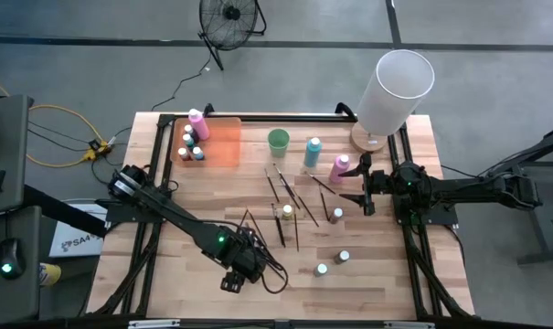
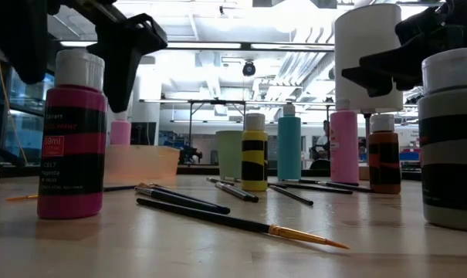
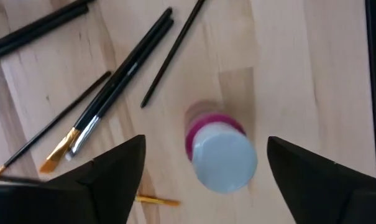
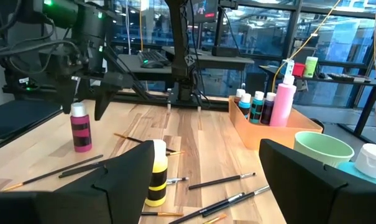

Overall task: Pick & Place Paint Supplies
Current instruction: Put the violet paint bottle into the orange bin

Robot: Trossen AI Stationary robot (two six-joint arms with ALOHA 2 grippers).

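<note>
Wooden tabletop (image 1: 386, 283) holds scattered brushes (image 1: 285, 206) and bottles; roughly five bottles sit in the orange tray (image 1: 223, 146). Left gripper (image 3: 203, 165) hangs fingers spread above the magenta bottle (image 3: 219, 152). Right gripper (image 1: 361, 190) waits, spread, empty.

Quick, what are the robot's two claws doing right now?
Left gripper: open, empty, over the magenta paint bottle.
Right gripper: open, empty, beside the tall pink bottle.

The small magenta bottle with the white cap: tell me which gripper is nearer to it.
Left. The left gripper hangs directly over the magenta bottle, fingers open either side. The right gripper waits across the table by the tall pink bottle.
</note>
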